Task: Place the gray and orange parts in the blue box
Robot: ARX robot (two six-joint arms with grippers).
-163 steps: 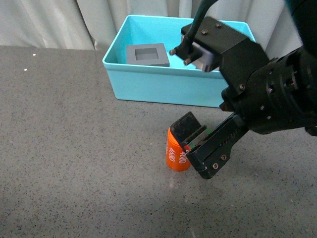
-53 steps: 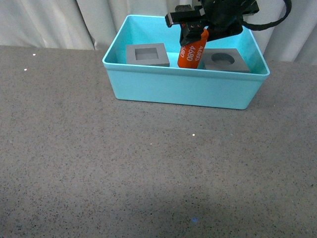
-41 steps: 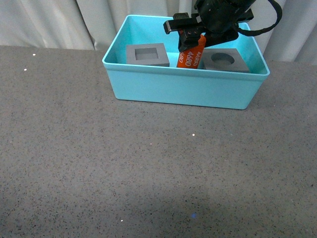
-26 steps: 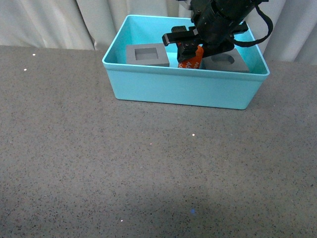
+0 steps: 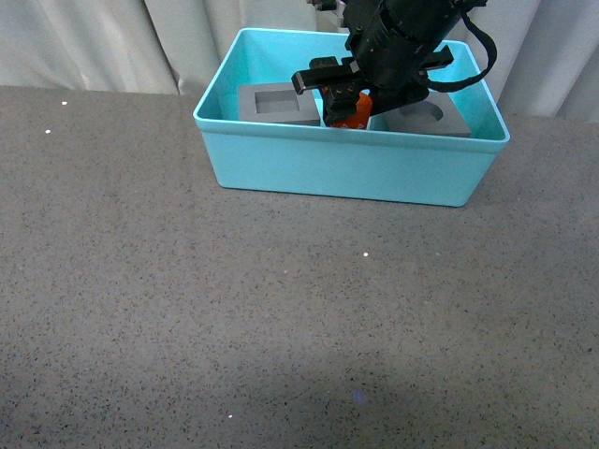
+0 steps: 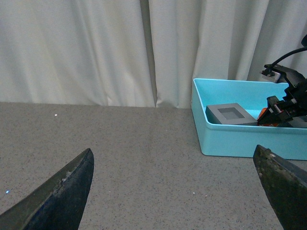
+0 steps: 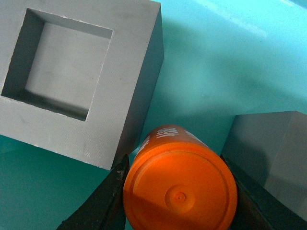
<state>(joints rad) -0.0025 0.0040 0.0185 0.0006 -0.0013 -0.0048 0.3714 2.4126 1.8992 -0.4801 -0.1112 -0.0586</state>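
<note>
Two gray cubes (image 5: 277, 103) (image 5: 423, 118) are seated inside the blue box (image 5: 346, 164) at upper centre. Between them, the orange cylinder (image 5: 348, 114) is gripped by the right gripper (image 5: 351, 101), lowered for release. At the lower frame corners, the left gripper (image 6: 177, 189) is spread wide, idle.

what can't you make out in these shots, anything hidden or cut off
- Front view: the right gripper covers most of the orange cylinder and part of the round-recess cube.
- Right wrist view: the cylinder hides the blue box floor beneath, so touchdown is unclear; its digits are mostly out of sight.
- Left wrist view: the left gripper's fingers are cut off by the picture edge.
</note>
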